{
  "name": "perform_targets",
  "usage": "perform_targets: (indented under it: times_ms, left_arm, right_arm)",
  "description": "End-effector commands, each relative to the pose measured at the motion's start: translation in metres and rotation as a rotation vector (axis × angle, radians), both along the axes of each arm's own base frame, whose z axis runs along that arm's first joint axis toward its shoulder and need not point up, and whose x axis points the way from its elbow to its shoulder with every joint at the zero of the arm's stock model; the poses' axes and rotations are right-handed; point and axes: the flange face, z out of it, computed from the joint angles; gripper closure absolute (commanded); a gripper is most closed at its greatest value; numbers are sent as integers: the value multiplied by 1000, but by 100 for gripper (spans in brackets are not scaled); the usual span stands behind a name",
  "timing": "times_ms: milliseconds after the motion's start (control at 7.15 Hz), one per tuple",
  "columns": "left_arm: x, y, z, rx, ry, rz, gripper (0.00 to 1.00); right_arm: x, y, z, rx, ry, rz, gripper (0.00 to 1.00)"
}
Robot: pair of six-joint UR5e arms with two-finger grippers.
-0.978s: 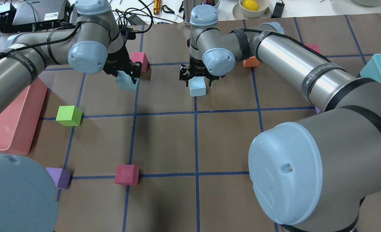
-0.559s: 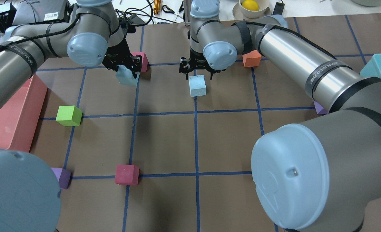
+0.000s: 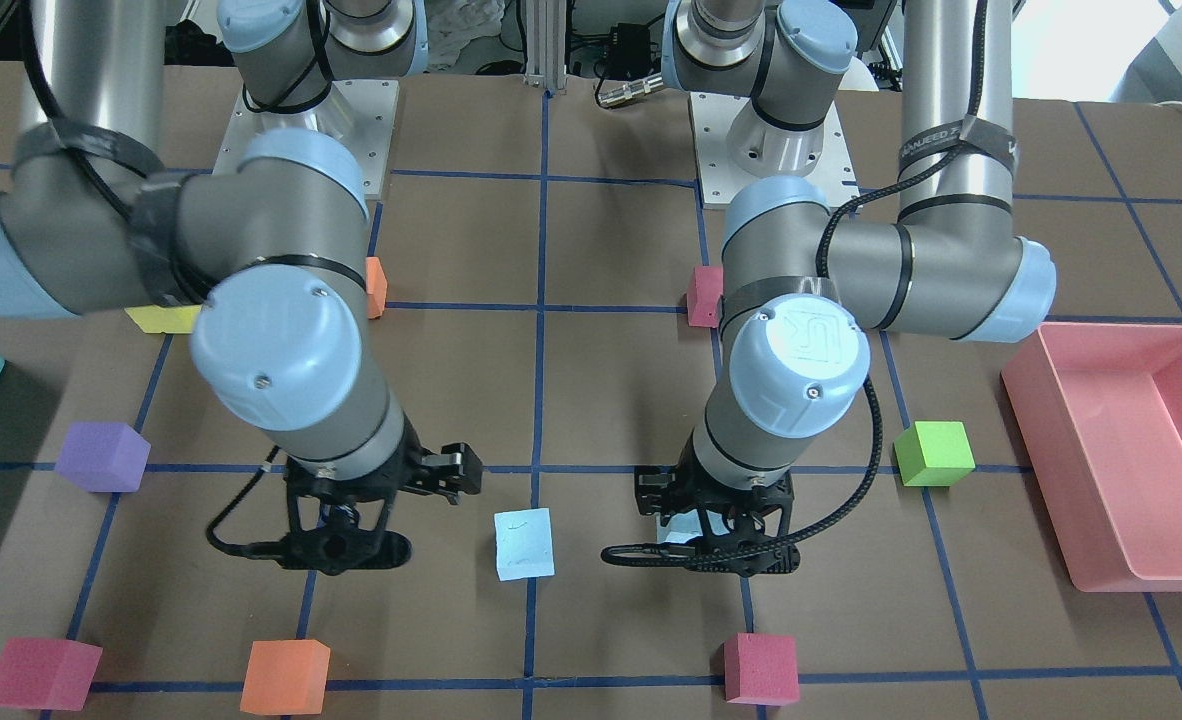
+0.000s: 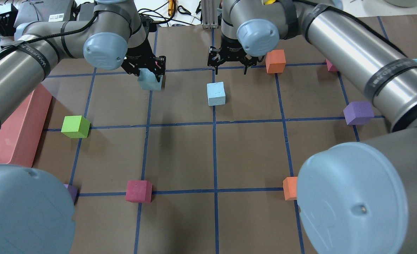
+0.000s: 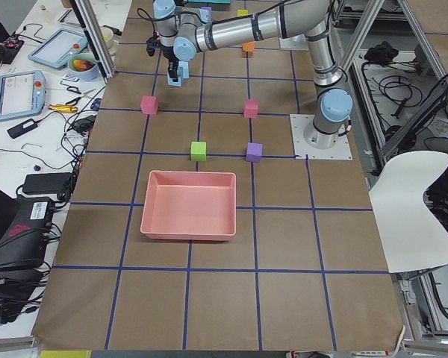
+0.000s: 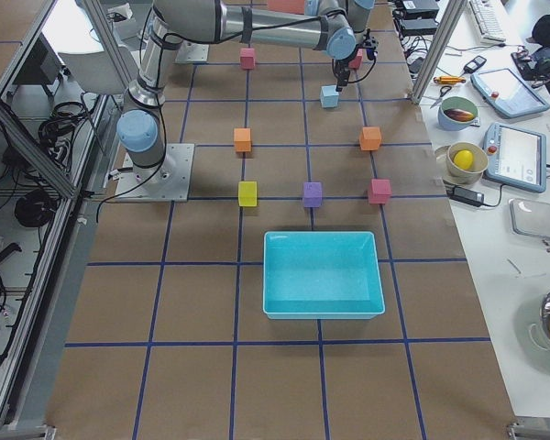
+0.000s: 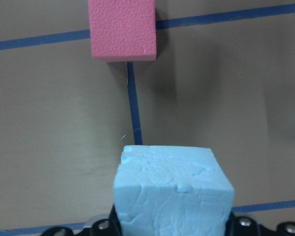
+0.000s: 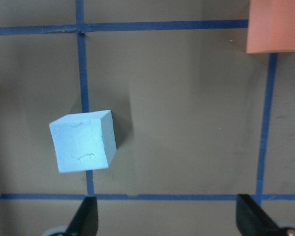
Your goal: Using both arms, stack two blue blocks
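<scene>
One pale blue block [image 4: 216, 94] sits alone on the brown table on a blue tape line; it also shows in the front view [image 3: 524, 543] and the right wrist view [image 8: 83, 141]. My right gripper [image 4: 231, 63] hangs open and empty above and just beyond it, fingers [image 8: 86, 216] spread wide. My left gripper [image 4: 149, 73] is shut on the second blue block [image 4: 151, 83], held above the table to the left of the first. That block fills the lower left wrist view [image 7: 172, 191] and is mostly hidden in the front view [image 3: 678, 527].
A pink cube [image 7: 122, 29] lies just beyond the left gripper. An orange cube [image 4: 275, 61] sits right of the right gripper. A green cube [image 4: 75, 126], pink cube [image 4: 139, 191], purple cube [image 4: 358, 113] and salmon bin [image 4: 18, 130] lie around. A teal bin [image 6: 323, 275] stands far right.
My right gripper has lifted and drawn back off its blue block, leaving it on the table. My left gripper has carried its blue block a little right and farther away.
</scene>
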Motion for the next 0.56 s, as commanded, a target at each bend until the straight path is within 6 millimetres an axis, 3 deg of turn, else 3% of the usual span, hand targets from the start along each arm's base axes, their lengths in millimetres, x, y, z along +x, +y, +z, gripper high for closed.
perform_targets:
  times_ms: [0,140,280,419]
  left_arm:
    - [-49,-1,-7,-1,27,45,100]
    - [-76,-3,-12,-2,33,67,100]
    - [-104,-1,-13,-8,36,105,100]
    - [-120,-6,-13,-16,38,109,100]
  right_arm:
    - [-56,51,59,14,1,-7,0]
    - [-75,82,64,28,3,-8,0]
    - [-83,118,67,20,0,-16,0]
    - [-85,141,70,19,1,-14,0]
